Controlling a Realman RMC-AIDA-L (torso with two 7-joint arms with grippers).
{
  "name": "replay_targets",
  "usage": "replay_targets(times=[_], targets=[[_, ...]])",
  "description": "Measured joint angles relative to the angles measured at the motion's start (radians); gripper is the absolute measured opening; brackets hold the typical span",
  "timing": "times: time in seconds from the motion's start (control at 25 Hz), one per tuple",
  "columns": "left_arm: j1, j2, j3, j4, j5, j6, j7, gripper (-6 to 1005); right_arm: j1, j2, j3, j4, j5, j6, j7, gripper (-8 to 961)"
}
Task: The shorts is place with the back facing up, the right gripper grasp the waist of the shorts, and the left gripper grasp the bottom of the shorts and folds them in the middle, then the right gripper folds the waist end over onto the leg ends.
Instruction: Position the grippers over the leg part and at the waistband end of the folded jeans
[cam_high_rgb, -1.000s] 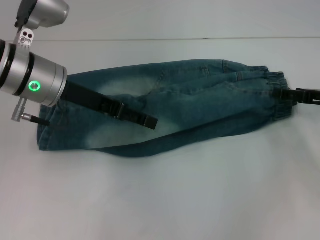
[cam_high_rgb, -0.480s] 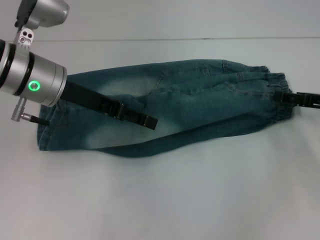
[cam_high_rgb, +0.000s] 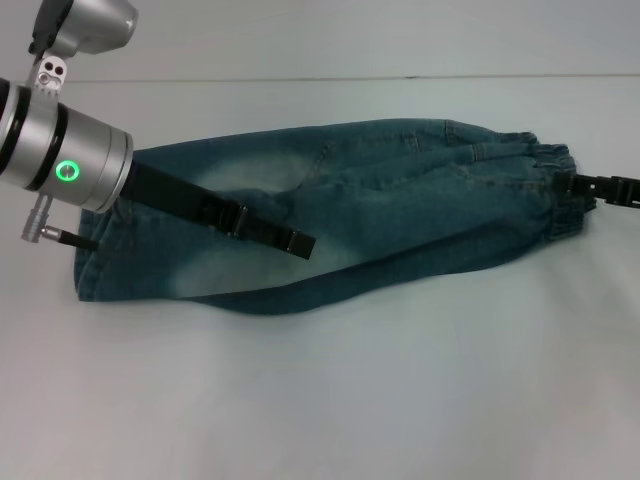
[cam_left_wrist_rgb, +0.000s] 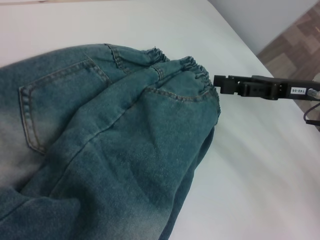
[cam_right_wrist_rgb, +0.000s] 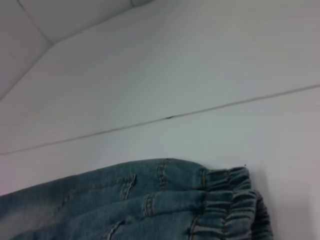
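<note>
**Grippers at middle and waist end of folded shorts**

Left gripper (cam_high_rgb: 300, 243) over shorts (cam_high_rgb: 400, 200) at centre frame; finger spacing impossible to tell. Right gripper (cam_high_rgb: 585, 184) at right edge, just beside the waist (cam_high_rgb: 555, 190), apparently unclamped, likely lining up for the fold toward the leg ends (cam_high_rgb: 95, 255).

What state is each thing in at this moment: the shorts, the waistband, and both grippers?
shorts: folded lengthwise, lying flat on the white table.
elastic waistband: puckered, at the robot's right end, not gripped.
right gripper: beside the waistband, apart from it, holding nothing.
left gripper: hovering above the middle of the shorts, holding nothing.
</note>
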Motion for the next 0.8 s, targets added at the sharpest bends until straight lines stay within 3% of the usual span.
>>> replay_targets(times=[0.8], targets=[[-0.006, 0.002, -0.003, 0.002, 0.000, 0.003, 0.000, 817, -0.004, 0.006, 0.012, 0.010, 0.001, 0.024, -0.004, 916]])
